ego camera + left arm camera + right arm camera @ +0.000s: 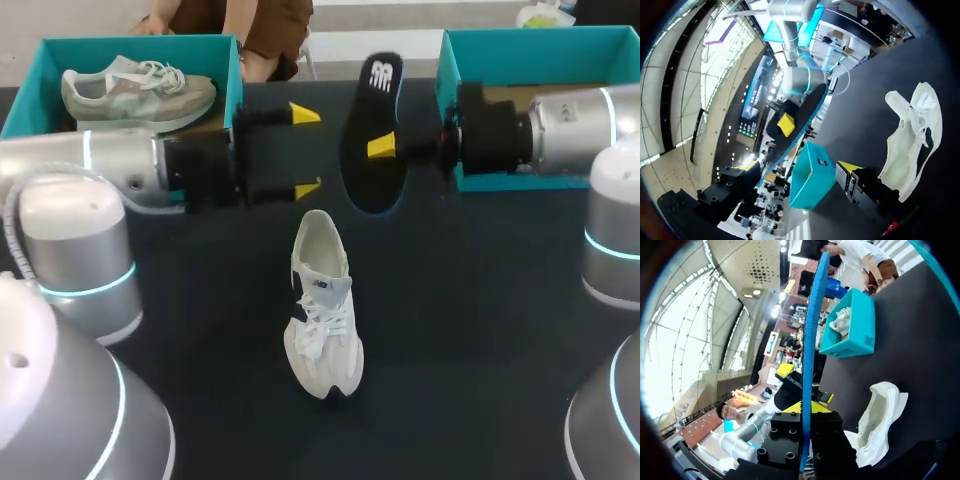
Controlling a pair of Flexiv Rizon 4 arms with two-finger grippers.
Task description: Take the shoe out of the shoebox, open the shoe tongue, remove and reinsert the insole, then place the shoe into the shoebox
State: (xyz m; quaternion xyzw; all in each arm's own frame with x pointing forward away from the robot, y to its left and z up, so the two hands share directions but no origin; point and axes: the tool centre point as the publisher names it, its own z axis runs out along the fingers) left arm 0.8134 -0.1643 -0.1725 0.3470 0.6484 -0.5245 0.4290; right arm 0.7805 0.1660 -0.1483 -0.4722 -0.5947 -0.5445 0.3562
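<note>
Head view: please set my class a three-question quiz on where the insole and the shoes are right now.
1. True or false: the insole is inside the white shoe.
2. Which holds the insole: A left gripper, B right gripper, C neither?
3. What lies in the left box?
Key: 1 false, it is held in the air; 2 B; 3 a grey shoe.

Black table (480, 330), pretty simple setup. White shoe (322, 310) stands upright around the middle, toe toward the near edge. Teal box (100, 50) sits at the far left corner and a second box (520, 50) at the far right corner, both well apart from the shoe.
</note>
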